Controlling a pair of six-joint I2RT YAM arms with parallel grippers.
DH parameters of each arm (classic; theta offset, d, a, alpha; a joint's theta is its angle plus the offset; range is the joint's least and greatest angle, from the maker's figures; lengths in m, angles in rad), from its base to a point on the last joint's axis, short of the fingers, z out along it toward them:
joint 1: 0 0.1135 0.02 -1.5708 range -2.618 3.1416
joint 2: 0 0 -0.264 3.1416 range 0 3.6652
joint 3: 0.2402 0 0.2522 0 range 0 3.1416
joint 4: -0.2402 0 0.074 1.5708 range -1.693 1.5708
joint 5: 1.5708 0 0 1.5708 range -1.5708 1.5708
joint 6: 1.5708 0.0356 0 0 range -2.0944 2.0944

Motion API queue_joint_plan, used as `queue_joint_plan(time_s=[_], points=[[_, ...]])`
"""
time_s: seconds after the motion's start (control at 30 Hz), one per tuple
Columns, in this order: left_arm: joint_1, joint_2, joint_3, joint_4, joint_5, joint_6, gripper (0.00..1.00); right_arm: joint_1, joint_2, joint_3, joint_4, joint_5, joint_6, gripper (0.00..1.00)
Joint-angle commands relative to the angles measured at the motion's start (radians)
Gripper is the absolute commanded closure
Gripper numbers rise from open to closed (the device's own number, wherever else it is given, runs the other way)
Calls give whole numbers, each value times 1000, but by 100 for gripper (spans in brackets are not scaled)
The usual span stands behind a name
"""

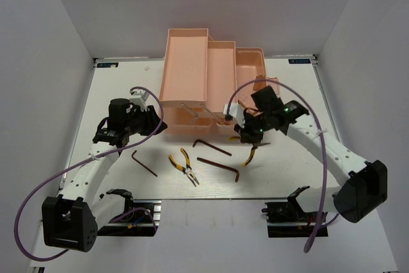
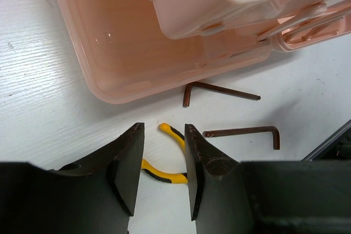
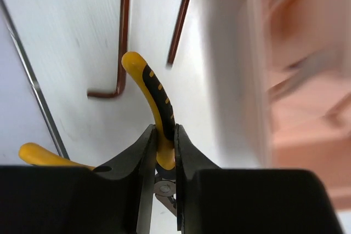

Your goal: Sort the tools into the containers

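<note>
A dark L-shaped hex key (image 1: 144,163) lies alone at the far left of the white table (image 1: 115,87), near the left arm. Above it the left gripper (image 1: 155,121) hangs just beside the front left corner of the salmon-pink toolbox (image 1: 185,62). Its jaws are parted by a moderate gap with nothing between them. The toolbox's trays are folded out in steps toward the left of the table.

In the left wrist view, the yellow-handled pliers (image 1: 185,167) lie flat on the table below that gap, well clear of the box. To their right is a short hex key (image 1: 212,147), close to the toolbox's front wall. Nearer the table's front edge lies a longer hex key (image 1: 218,167), its bent end pointing right.

Further right, the right gripper (image 3: 164,152) is clamped narrowly on one handle of the second pliers (image 3: 156,94). That handle curves out ahead of the fingers, over the table beside the longer key's bend. The toolbox sits close on the right, blurred in the right wrist view. No tool can be made out in its compartments.
</note>
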Motion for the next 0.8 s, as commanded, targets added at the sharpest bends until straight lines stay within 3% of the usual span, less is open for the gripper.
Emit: queue_joint_plan(time_s=[0.0,0.13,0.17,0.2,0.37,0.5,0.57,0.67,0.77], points=[[-2,-7,-6,15,14,8,54,-6,-15,219,-155,-189,-6,100],[-2,-7,-6,15,14,8,54,-7,47,374,-107,-262,95,100],[-2,-7,-6,15,26,17,54,-6,89,452,-91,-259,185,100],[-2,-7,-6,15,36,17,54,-9,105,476,-5,-245,222,100],[-2,2,-6,34,54,17,54,-29,251,677,244,-52,587,100],[-2,2,-15,34,54,26,54,-64,445,858,305,210,904,100],[-2,2,-15,34,54,26,54,-73,476,922,331,339,953,100],[-2,2,-15,34,54,26,55,-113,553,964,333,407,1049,100],[-11,-21,-26,-32,-10,-17,55,-171,599,950,342,366,1155,100]])
